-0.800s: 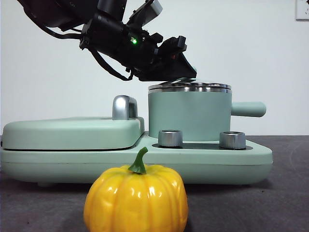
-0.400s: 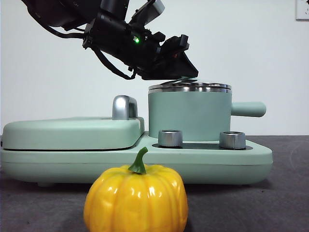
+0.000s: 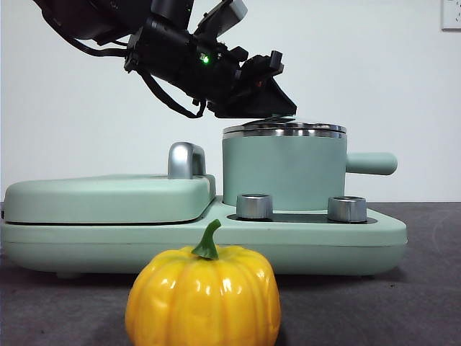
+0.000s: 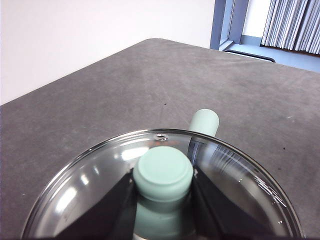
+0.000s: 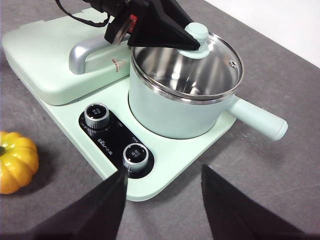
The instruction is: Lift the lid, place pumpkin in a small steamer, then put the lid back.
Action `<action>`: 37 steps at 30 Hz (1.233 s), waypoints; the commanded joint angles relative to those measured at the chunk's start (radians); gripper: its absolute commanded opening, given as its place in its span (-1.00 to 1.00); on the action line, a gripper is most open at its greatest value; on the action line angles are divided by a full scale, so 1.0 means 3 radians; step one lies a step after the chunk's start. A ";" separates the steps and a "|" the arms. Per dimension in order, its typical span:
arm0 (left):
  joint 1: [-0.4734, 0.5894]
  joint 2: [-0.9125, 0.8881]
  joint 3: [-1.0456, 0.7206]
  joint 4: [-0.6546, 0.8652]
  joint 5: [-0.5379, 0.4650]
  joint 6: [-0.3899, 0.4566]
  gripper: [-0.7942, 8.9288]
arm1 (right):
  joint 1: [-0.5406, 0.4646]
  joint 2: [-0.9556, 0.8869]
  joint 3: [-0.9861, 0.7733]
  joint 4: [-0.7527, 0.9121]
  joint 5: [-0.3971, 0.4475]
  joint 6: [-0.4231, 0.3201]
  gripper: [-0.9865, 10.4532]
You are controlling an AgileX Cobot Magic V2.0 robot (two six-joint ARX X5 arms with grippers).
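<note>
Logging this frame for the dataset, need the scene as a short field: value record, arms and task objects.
left gripper: jaws shut on the mint green knob of the round clear glass lid
lid state: steel rim level, not lifted, still on the pot
small steamer: mint green cylindrical pot on the long appliance base, inside looks empty
pumpkin: glossy yellow-orange toy, on the table in front of the base, untouched
right gripper: open, hovering above the near edge of the base, holding nothing

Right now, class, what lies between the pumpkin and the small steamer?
In the front view, the appliance base with its two steel dials lies between the pumpkin and the small steamer; the right wrist view confirms it.
</note>
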 commanded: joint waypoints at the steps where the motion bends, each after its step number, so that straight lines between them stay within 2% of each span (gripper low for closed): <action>1: -0.0010 0.0072 0.0079 0.0038 -0.0028 0.0008 -0.82 | 0.0014 0.0018 0.0052 0.0004 0.0011 0.0042 -0.42; 25: 0.0000 -0.0418 0.0102 -0.0018 -0.0028 -0.0001 -0.82 | 0.0014 0.0018 0.0052 0.0003 0.0011 0.0043 -0.42; 30: 0.0004 -0.0711 0.0102 -0.0449 -0.0043 -0.0149 -0.82 | 0.0014 0.0018 0.0052 0.0004 0.0010 0.0043 -0.42; 33: 0.0015 -0.0945 0.0102 -0.0870 -0.0056 -0.0262 -0.82 | 0.0014 0.0018 0.0052 0.0005 0.0005 0.0043 -0.41; 37: 0.0033 -0.1261 0.0102 -0.1428 -0.0118 -0.0263 -0.82 | 0.0017 0.0018 0.0052 0.0003 -0.0018 0.0043 -0.41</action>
